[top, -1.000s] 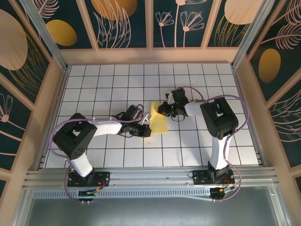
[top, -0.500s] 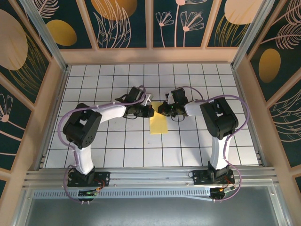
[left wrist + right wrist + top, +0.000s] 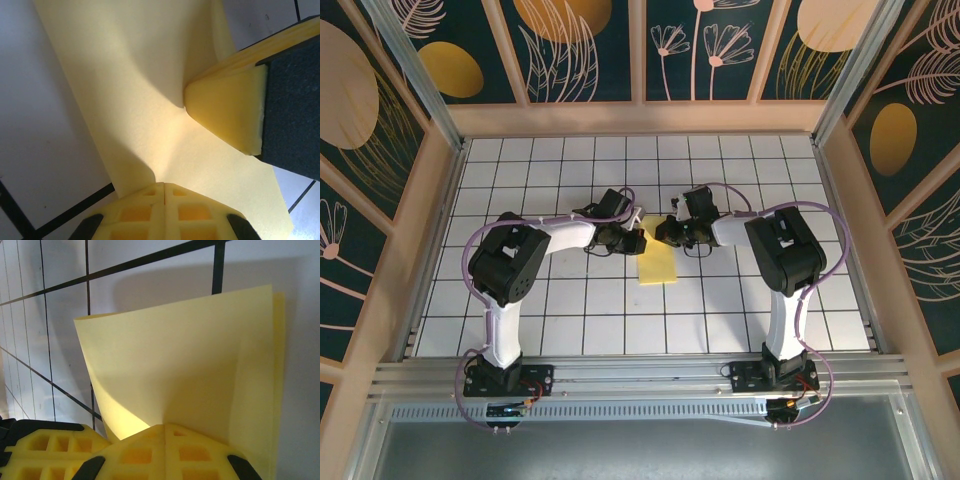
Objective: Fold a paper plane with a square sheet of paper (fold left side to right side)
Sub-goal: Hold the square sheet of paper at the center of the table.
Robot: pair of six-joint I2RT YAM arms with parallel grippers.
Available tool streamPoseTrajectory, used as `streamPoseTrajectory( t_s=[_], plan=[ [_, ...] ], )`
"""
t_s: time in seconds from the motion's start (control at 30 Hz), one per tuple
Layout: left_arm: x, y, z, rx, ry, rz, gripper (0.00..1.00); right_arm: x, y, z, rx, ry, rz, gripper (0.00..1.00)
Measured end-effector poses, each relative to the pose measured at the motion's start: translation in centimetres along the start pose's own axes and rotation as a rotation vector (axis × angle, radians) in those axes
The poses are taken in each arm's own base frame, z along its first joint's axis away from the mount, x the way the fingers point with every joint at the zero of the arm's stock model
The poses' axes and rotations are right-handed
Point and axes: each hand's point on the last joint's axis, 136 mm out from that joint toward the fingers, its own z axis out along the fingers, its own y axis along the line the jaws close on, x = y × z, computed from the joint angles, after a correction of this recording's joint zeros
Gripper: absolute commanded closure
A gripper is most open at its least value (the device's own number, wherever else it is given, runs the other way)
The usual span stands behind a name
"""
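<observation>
Item: sheet of paper (image 3: 657, 262) (pale yellow, folded double), on a tiled table (image 3: 570, 320). Right gripper (image 3: 162, 427): jaws shut, pressing on top of it. Left gripper (image 3: 164, 185): jaws pressed together at its edge.

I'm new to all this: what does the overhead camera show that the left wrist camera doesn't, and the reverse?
Overhead: both arms, the whole tiled table, the patterned walls, and the yellow paper as a narrow folded strip, with the left claw and right claw at its far end. Left wrist: a close-up of soft bends and shadows in the sheet, right at its shut fingertips. Both: the same pale sheet lying on white tiles.
</observation>
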Motion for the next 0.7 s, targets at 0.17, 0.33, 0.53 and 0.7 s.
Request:
streamPoseTrajectory(
  t_s=[0.17,0.33,0.53,0.7],
  plan=[
    [0.1,0.0,0.1,0.007,-0.007,0.0,0.99,-0.4,0.1,-0.1,0.033,0.008,-0.002,0.98],
    [0.1,0.0,0.1,0.01,-0.012,-0.005,0.99,-1.7,1.1,-1.1,0.048,-0.022,-0.029,0.84],
    [0.1,0.0,0.1,0.011,-0.016,-0.006,0.99,-1.6,3.6,-4.5,0.017,-0.072,-0.065,0.94],
    [0.1,0.0,0.0,0.011,-0.017,-0.005,0.99,2.4,3.7,-5.1,-0.016,-0.021,-0.035,1.0]
  ],
)
